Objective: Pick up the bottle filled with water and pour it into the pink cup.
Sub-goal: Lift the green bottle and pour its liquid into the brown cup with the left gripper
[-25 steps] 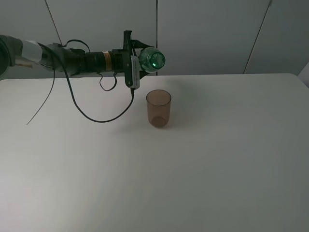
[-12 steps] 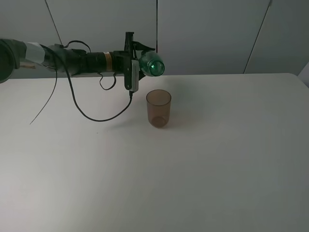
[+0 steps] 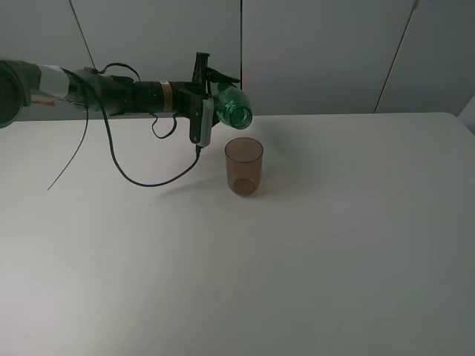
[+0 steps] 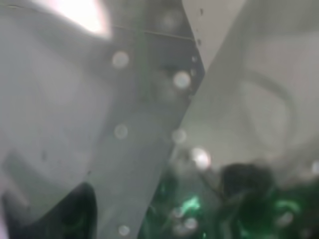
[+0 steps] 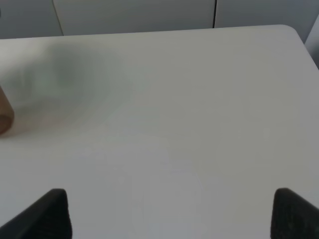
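Note:
My left gripper (image 3: 220, 94) is shut on the green bottle (image 3: 234, 108) and holds it tipped over in the air. The bottle's open mouth points down and forward, just above and slightly behind the rim of the pink cup (image 3: 243, 166). The cup stands upright on the white table (image 3: 334, 245). The left wrist view is blurred, with wet spots on the lens, and shows the bottle only as green patches. My right gripper (image 5: 169, 216) is open and empty low over the table, with an edge of the cup (image 5: 4, 115) at the side of its view.
A black cable (image 3: 148, 182) hangs from the left arm and loops down onto the table left of the cup. Grey wall panels (image 3: 319, 52) stand behind the table's far edge.
The left gripper has turned the bottle further over. Its mouth has dropped lower and closer to the cup's rim. The cup has not moved.

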Motion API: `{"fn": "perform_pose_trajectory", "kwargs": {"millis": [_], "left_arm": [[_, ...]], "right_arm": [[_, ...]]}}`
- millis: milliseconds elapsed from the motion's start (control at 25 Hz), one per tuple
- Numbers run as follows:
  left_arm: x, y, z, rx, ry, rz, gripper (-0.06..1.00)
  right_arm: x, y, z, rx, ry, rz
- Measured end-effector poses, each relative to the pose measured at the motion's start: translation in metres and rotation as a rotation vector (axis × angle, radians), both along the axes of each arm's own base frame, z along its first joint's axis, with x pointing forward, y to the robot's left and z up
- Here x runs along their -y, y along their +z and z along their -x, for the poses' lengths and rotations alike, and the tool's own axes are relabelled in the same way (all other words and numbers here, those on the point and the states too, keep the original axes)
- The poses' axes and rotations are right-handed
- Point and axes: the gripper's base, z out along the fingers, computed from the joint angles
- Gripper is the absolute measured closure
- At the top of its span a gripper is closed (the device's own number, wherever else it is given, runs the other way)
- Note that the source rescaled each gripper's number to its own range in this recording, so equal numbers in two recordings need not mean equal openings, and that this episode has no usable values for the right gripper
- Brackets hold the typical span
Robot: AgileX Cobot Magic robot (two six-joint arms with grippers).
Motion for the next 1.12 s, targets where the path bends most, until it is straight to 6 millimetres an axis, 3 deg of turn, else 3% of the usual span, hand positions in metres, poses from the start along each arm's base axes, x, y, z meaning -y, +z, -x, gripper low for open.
{"fn": "perform_pose_trajectory", "kwargs": {"millis": [1120], "left_arm": [[-0.0004, 0.0092, -0.0086, 0.165, 0.002, -0.099, 0.91]], "right_arm": [[0.0000, 0.0000, 0.0000, 0.000, 0.000, 0.000]]}}
